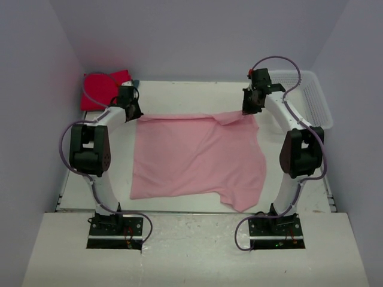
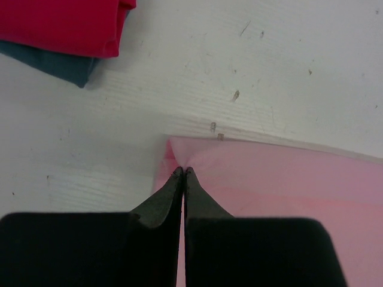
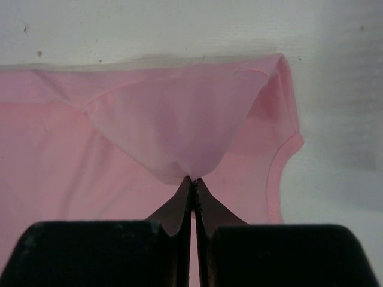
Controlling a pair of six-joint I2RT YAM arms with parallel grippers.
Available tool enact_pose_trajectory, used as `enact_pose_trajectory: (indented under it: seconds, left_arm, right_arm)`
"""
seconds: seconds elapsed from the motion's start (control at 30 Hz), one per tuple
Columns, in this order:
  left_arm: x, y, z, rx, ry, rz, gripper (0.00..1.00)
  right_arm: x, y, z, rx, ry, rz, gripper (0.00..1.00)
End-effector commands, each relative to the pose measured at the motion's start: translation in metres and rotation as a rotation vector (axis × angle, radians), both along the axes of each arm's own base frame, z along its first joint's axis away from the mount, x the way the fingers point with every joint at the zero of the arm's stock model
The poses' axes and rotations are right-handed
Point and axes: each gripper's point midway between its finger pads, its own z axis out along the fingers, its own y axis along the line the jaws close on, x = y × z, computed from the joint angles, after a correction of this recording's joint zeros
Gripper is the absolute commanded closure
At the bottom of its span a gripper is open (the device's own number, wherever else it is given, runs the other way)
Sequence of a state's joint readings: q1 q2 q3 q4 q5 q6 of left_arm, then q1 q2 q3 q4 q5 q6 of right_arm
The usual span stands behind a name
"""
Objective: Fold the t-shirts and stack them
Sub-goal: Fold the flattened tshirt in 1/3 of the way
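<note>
Soft creased pink tee (image 1: 197, 155), scuffed wht table (image 1: 191, 98)

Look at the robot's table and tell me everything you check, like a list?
Surface: white table, with small scuff marks in the left wrist view.
Job's things: large pale pink cloth t-shirt spread out, not yet folded; bright red folded cloth shirt lying on a dark teal folded shirt at the far left corner.
Clutter: white plastic mesh basket at the far right edge.
Jaws: left jaws shut on the pink t-shirt's far left corner; right jaws shut on a pinch of cloth by its far right sleeve.
Cables: purple-grey cable loops along both arms, none lying on the shirts.
Surroundings: plain pale lilac walls on three sides.
</note>
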State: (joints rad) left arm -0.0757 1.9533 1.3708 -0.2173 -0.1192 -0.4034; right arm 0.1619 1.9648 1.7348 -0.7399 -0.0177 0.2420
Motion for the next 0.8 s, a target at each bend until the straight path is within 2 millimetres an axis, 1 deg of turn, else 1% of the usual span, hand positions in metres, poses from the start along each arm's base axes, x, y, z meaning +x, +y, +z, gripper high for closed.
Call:
enact_pose_trajectory:
  seconds: [0.0,0.03,0.07,0.1,0.17,0.2,0.23,0.27,0.33,0.37,0.4,0.5,0.53,0.57,0.6,0.63,0.67,0.7,0.73,0.77]
  left_arm:
    - [-0.007,0.006,0.035,0.002,-0.069,0.022,1.0]
    - [-0.009,0.008,0.037,0.009,-0.07,0.03,1.0]
    - [-0.01,0.009,0.041,0.013,-0.076,0.032,1.0]
    - [-0.014,0.012,0.039,0.022,-0.066,0.039,1.0]
    - [-0.018,0.015,0.044,0.034,-0.065,0.051,1.0]
    - [-0.023,0.016,0.045,0.039,-0.058,0.057,1.0]
    - [-0.025,0.017,0.042,0.04,-0.05,0.057,1.0]
    - [-0.025,0.016,0.047,0.034,-0.062,0.055,1.0]
    - [-0.031,0.016,0.045,0.032,-0.057,0.056,1.0]
    - [-0.032,0.016,0.048,0.031,-0.063,0.056,1.0]
    - [-0.035,0.017,0.044,0.035,-0.053,0.062,1.0]
    - [-0.042,0.019,0.039,0.043,-0.035,0.068,1.0]
    - [-0.044,0.02,0.037,0.046,-0.029,0.072,1.0]
    - [-0.045,0.02,0.036,0.045,-0.025,0.076,1.0]
    - [-0.049,0.02,0.033,0.044,-0.013,0.074,1.0]
    - [-0.051,0.019,0.031,0.04,-0.008,0.074,1.0]
    - [-0.053,0.018,0.032,0.034,-0.013,0.073,1.0]
    - [-0.058,0.019,0.029,0.036,-0.005,0.078,1.0]
    - [-0.06,0.02,0.032,0.033,-0.012,0.087,1.0]
    - [-0.064,0.02,0.029,0.034,-0.007,0.089,1.0]
  right_arm:
    - [-0.009,0.003,0.042,0.024,-0.108,-0.009,1.0]
    - [-0.014,0.002,0.039,0.021,-0.099,-0.009,1.0]
    - [-0.017,0.002,0.04,0.021,-0.096,-0.01,1.0]
    - [-0.022,0.002,0.042,0.02,-0.092,-0.011,1.0]
    - [-0.03,0.003,0.041,0.018,-0.076,-0.008,1.0]
    - [-0.037,0.007,0.04,0.017,-0.077,0.003,1.0]
    - [-0.04,0.007,0.039,0.017,-0.075,0.003,1.0]
    - [-0.043,0.009,0.037,0.016,-0.07,0.01,1.0]
    - [-0.05,0.011,0.031,0.015,-0.06,0.015,1.0]
    - [-0.053,0.012,0.029,0.014,-0.055,0.019,1.0]
    - [-0.059,0.013,0.023,0.011,-0.037,0.021,1.0]
    - [-0.065,0.013,0.021,0.008,-0.041,0.015,1.0]
    - [-0.07,0.013,0.015,0.007,-0.027,0.014,1.0]
    - [-0.073,0.015,0.016,0.004,-0.031,0.015,1.0]
    - [-0.077,0.014,0.012,-0.001,-0.021,0.014,1.0]
    - [-0.079,0.014,0.012,-0.004,-0.024,0.009,1.0]
    - [-0.081,0.015,0.017,-0.005,-0.04,0.005,1.0]
    - [-0.084,0.012,0.015,-0.006,-0.04,-0.005,1.0]
    - [-0.087,0.013,0.016,-0.002,-0.042,-0.007,1.0]
    - [-0.089,0.012,0.022,0.001,-0.059,-0.012,1.0]
